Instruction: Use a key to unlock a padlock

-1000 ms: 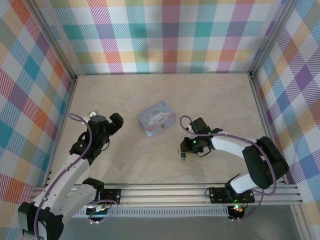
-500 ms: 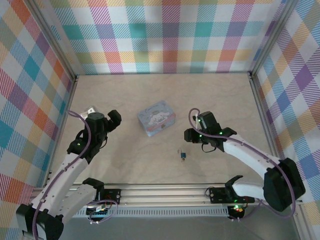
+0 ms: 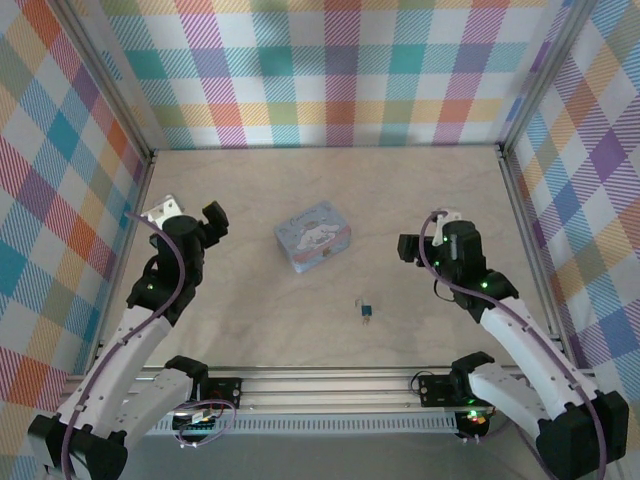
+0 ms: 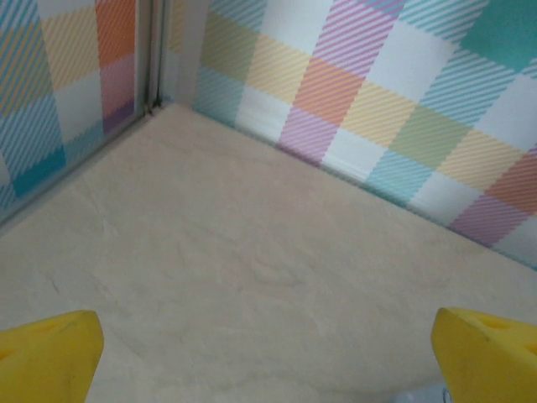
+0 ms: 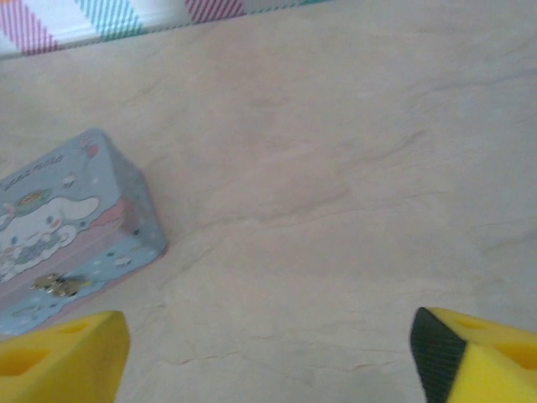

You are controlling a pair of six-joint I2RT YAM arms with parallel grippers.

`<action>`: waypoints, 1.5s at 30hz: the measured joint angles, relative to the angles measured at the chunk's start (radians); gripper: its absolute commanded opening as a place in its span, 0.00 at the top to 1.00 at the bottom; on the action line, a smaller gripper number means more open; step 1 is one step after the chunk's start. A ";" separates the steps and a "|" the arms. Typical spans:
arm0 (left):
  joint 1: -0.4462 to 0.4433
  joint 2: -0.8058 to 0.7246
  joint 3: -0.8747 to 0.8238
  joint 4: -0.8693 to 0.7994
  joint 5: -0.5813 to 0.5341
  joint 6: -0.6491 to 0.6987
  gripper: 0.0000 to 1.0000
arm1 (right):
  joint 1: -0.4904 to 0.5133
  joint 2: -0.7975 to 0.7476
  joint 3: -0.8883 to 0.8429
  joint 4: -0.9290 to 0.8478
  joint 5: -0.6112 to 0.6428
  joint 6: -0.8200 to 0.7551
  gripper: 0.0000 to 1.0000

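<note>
Closest to the arms, the tiny dark-blue metal padlock (image 3: 367,308) lies on the pale, stone-look tabletop (image 3: 250,320), out in the open between the two arms. The slim yellowish key (image 3: 366,320) is right at its near end, touching it or stuck into it; it is too small to tell which. I also cannot tell if the thin metal loop on the padlock is popped open or clicked shut. So the job may be done, or only part done. If the loop is shut, I think the key must be pushed in and turned. A bit farther back, the right claw (image 3: 428,230) hangs well apart from the padlock, up and off to its right. Its yellow pads (image 5: 59,357) stand wide apart with nothing between them. The left claw (image 3: 190,208) is far over on the left, near the side wall. It is wide open too and holds nothing, and there is bare tabletop between its yellow pads (image 4: 46,357). Between the two claws sits the pale blue tin box with a white cartoon figure on it (image 3: 314,236). Its lid is down, and a small gold catch (image 5: 54,285) shows on its side. What is inside it is hidden. Farthest back stands the bright checked wall (image 3: 320,70).
</note>
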 measured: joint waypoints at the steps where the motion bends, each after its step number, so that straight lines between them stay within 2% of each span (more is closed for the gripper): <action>1: 0.002 0.002 -0.023 0.035 -0.008 0.018 0.00 | -0.012 -0.007 -0.012 0.006 0.009 -0.008 0.01; 9: 0.018 0.092 -0.174 0.216 -0.010 0.066 0.00 | -0.093 -0.002 -0.167 0.156 0.079 -0.053 0.00; 16: 0.019 0.164 -0.227 0.315 -0.019 0.105 0.00 | -0.159 0.133 -0.232 0.327 0.093 -0.116 0.00; 24: 0.019 0.197 -0.273 0.403 -0.022 0.193 0.00 | -0.232 0.358 -0.312 0.693 0.084 -0.163 0.00; 35: 0.020 0.306 -0.304 0.546 0.014 0.291 0.00 | -0.273 0.637 -0.384 1.203 0.016 -0.239 0.00; 45: 0.064 0.493 -0.331 0.719 0.057 0.354 0.00 | -0.325 0.663 -0.290 1.165 -0.049 -0.228 0.00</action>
